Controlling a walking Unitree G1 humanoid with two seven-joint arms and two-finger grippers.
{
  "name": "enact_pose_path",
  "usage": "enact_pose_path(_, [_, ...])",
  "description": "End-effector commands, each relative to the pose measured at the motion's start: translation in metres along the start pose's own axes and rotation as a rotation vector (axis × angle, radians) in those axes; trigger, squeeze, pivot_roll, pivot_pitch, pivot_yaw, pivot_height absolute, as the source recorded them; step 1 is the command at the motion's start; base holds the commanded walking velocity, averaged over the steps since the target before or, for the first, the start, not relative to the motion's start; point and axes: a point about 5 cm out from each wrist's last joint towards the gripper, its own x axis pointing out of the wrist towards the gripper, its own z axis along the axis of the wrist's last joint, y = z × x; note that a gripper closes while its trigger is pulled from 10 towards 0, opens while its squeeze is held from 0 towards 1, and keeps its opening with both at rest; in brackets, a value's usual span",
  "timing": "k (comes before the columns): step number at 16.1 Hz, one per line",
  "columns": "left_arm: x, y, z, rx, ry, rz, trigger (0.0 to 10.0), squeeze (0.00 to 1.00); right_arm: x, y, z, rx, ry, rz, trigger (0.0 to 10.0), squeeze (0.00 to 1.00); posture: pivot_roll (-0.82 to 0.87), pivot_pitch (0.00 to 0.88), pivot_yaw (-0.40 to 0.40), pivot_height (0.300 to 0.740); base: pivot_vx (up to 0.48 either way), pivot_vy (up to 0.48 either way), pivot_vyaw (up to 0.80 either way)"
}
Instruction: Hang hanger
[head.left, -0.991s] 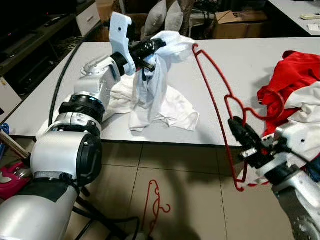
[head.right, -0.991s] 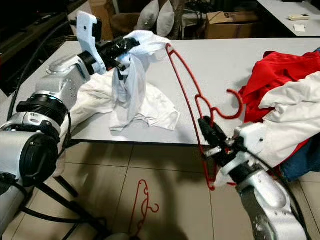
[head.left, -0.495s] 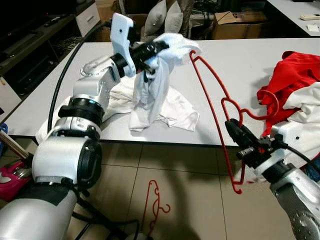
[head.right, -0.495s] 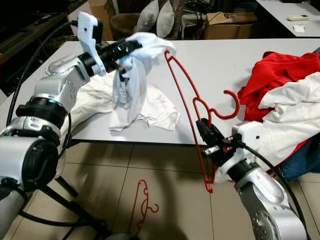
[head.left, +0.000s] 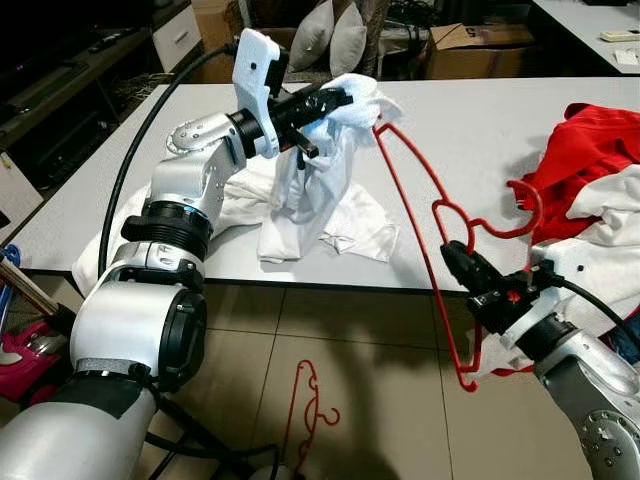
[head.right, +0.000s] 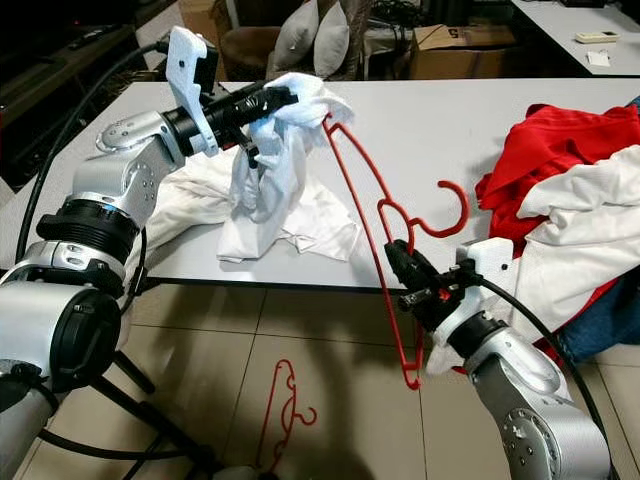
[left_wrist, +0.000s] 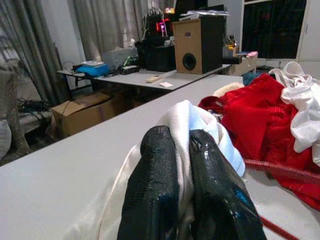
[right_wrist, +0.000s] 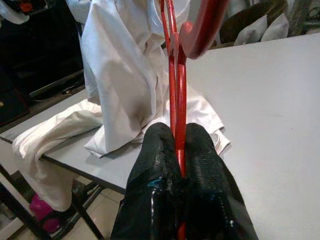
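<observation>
So on the left, the left end effector (head.left: 335, 98) is raised above the counter (head.left: 470, 130), its two fingers pinched tight on a bunch of the white garment (head.left: 310, 195). Holding it up like that lets most of the cloth hang down and pool on the counter, which I'd guess is meant to open up the collar so a hanger arm can slide in.

Moving right, the red hanger (head.left: 425, 215) runs diagonally from the lifted cloth down toward the near edge of the counter. Its far tip sits right at the bunched fabric, touching or just about. The right end effector (head.left: 458, 262) is clamped on the hanger's wire just below the hook, near the counter edge, so it can steer the tip into the shirt.

Far right there's a heap of red and white clothes (head.left: 585, 170).

Count: two red hangers (one held, a second hanger (head.left: 312, 405) lying on the floor), one white garment being worked, and one clothes pile.
</observation>
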Motion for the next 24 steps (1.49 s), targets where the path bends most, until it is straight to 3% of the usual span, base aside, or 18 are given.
enact_pose_path(1, [-0.003,0.004,0.007,0.008,-0.026,0.015,0.0,0.0,0.0,0.0,0.0,0.029,0.002,-0.003,10.0,0.0,-0.06,0.019,0.075,0.74,0.0,0.0,0.0])
enact_pose_path(10, [-0.017,-0.005,-0.012,0.031,0.052,-0.058,0.0,0.0,-0.002,-0.011,0.021,0.197,-0.17,-0.067,10.0,0.0,-0.06,0.021,0.07,0.74,0.0,0.0,0.0])
enact_pose_path(11, [-0.02,-0.008,-0.02,0.042,0.08,-0.065,1.5,0.0,-0.002,-0.01,0.021,0.215,-0.177,-0.062,10.0,0.0,-0.06,0.023,0.068,0.74,0.0,0.0,0.0])
enact_pose_path(12, [-0.022,-0.009,-0.03,0.057,0.119,-0.034,6.8,0.0,-0.001,-0.009,0.021,0.223,-0.177,-0.057,10.0,0.0,-0.06,0.023,0.067,0.74,0.0,0.0,0.0])
enact_pose_path(13, [-0.024,-0.007,-0.036,0.065,0.144,0.029,10.0,0.0,0.0,-0.008,0.021,0.225,-0.176,-0.055,10.0,0.0,-0.06,0.024,0.066,0.74,0.0,0.0,0.0])
enact_pose_path(15, [-0.029,-0.005,-0.044,0.077,0.179,0.069,10.0,0.0,0.0,-0.008,0.022,0.226,-0.176,-0.053,10.0,0.0,-0.06,0.024,0.066,0.74,0.0,0.0,0.0])
enact_pose_path(16, [-0.031,-0.003,-0.043,0.076,0.171,0.1,10.0,0.71,-0.001,-0.009,0.024,0.224,-0.176,-0.051,10.0,0.0,-0.06,0.025,0.065,0.74,0.0,0.0,0.0])
enact_pose_path(17, [-0.031,-0.003,-0.04,0.065,0.157,0.095,10.0,0.94,-0.001,-0.009,0.024,0.216,-0.171,-0.048,10.0,0.0,-0.06,0.025,0.063,0.74,0.0,0.0,0.0])
enact_pose_path(18, [-0.03,-0.005,-0.036,0.049,0.135,0.087,10.0,1.0,-0.001,-0.01,0.024,0.209,-0.165,-0.048,10.0,0.0,-0.06,0.026,0.063,0.74,0.0,0.0,0.0])
enact_pose_path(21, [-0.028,-0.012,-0.036,0.062,0.137,0.029,10.0,1.0,-0.001,-0.009,0.023,0.207,-0.157,-0.049,10.0,0.0,-0.06,0.025,0.062,0.74,0.0,0.0,0.0])
enact_pose_path(22, [-0.029,-0.014,-0.037,0.076,0.148,0.018,10.0,0.39,-0.001,-0.009,0.023,0.206,-0.155,-0.047,10.0,0.0,-0.06,0.026,0.067,0.74,0.0,0.0,0.0])
enact_pose_path(23, [-0.03,-0.014,-0.037,0.076,0.149,0.021,10.0,0.0,-0.001,-0.009,0.023,0.207,-0.154,-0.046,10.0,0.0,-0.06,0.026,0.067,0.74,0.0,0.0,0.0])
enact_pose_path(24, [-0.03,-0.015,-0.034,0.068,0.133,0.032,10.0,0.0,-0.003,-0.009,0.023,0.206,-0.153,-0.046,10.0,0.0,-0.07,0.029,0.068,0.74,0.0,0.0,0.0])
